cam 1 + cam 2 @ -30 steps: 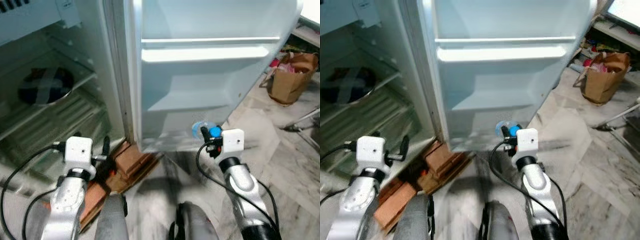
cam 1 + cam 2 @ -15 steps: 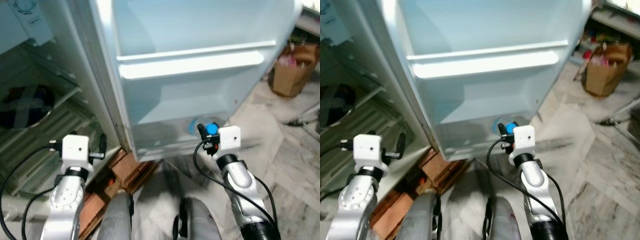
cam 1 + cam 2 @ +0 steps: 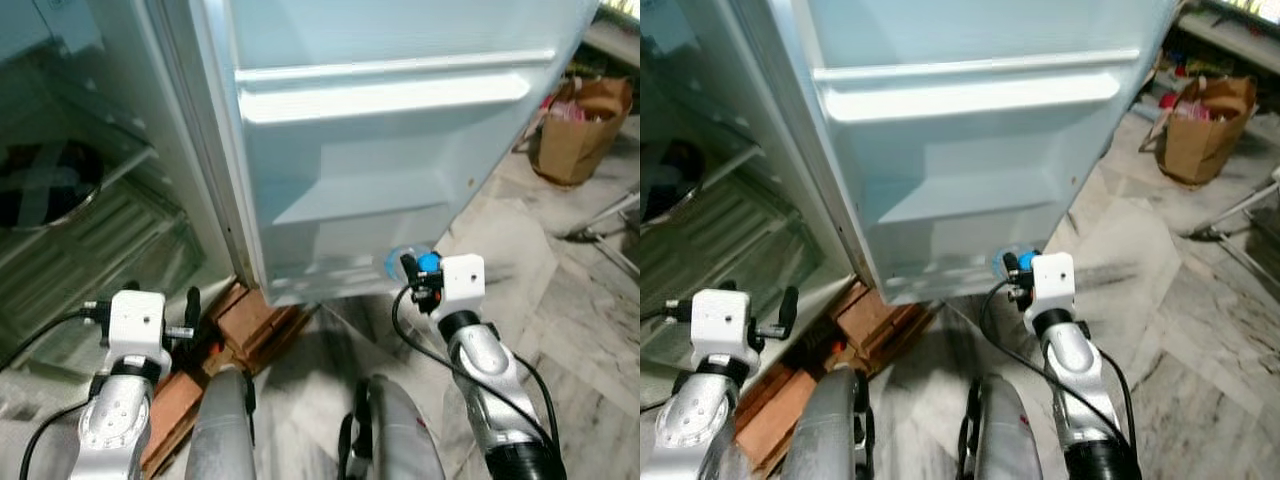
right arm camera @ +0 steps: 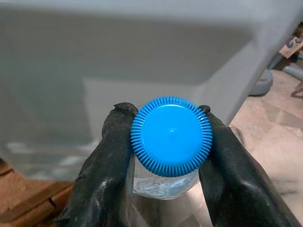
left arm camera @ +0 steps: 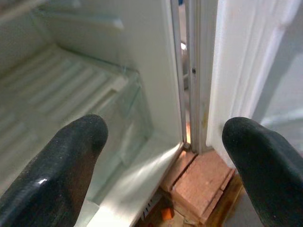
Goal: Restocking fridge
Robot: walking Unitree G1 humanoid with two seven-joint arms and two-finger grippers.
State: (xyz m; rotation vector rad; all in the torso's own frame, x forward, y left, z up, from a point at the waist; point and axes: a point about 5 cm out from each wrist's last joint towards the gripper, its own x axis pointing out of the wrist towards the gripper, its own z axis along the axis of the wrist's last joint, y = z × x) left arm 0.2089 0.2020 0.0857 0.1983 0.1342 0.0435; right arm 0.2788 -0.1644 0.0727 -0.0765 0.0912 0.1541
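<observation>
A clear bottle [image 4: 163, 182] with a ribbed blue cap [image 4: 171, 135] is pinched at the neck between the two black fingers [image 4: 106, 170] of the right claw [image 3: 415, 268], which is clamped tight just under the cap. The bottle is held low in front of the open fridge door [image 3: 400, 150], close to the bottom door shelf [image 3: 330, 275] (whether it touches the shelf cannot be told). Higher on the door runs a white shelf rail [image 3: 385, 98].

The left claw [image 5: 165, 142] has its fingers spread wide apart, holding nothing, and points at the gap where the door hinges onto the fridge cabinet [image 3: 90, 230]. Below that gap lie reddish bricks [image 3: 250, 320] under the fridge. Off to the robot's right, on the marble floor [image 3: 580, 330], stands a brown paper bag [image 3: 580, 140].
</observation>
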